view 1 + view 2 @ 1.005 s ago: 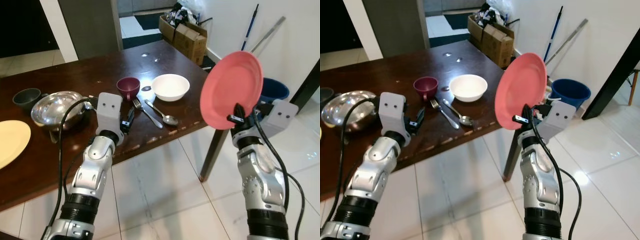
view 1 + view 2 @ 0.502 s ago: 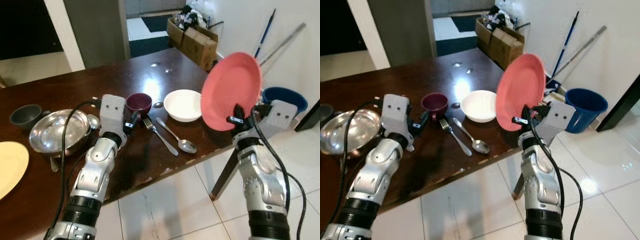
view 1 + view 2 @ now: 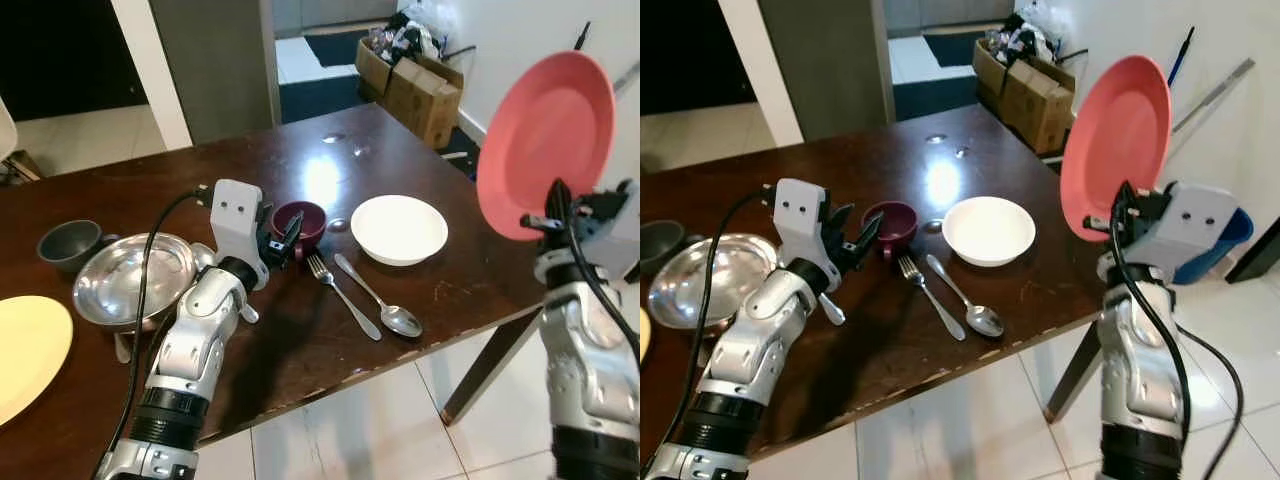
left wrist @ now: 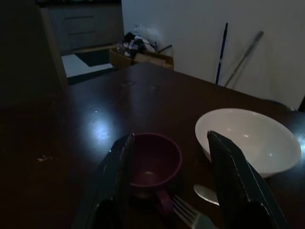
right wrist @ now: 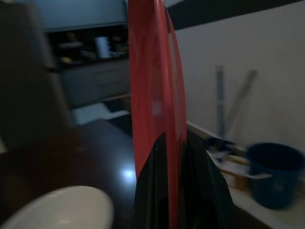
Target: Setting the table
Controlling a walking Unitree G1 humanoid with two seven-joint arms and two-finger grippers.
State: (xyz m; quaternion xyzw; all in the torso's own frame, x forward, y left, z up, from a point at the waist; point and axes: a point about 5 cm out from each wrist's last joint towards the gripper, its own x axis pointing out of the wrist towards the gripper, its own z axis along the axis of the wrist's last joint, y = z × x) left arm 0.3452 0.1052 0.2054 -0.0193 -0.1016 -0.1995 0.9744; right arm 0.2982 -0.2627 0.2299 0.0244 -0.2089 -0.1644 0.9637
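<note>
On the dark brown glossy wooden table (image 3: pixel 420 160): a plain white round bowl (image 3: pixel 398 228), a maroon cup (image 3: pixel 302 220), a shiny steel bowl (image 3: pixel 130 278), a grey cup (image 3: pixel 66 244), a pale yellow plate (image 3: pixel 25 350). The upright round plate (image 3: pixel 545 140) is coral pink.

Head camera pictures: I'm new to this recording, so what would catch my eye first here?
The pink plate, held upright on edge in the right claw, off the dark table's right end. Next, the left claw, open, reaches toward the maroon cup, which stands beside a white bowl, a fork and a spoon.
</note>
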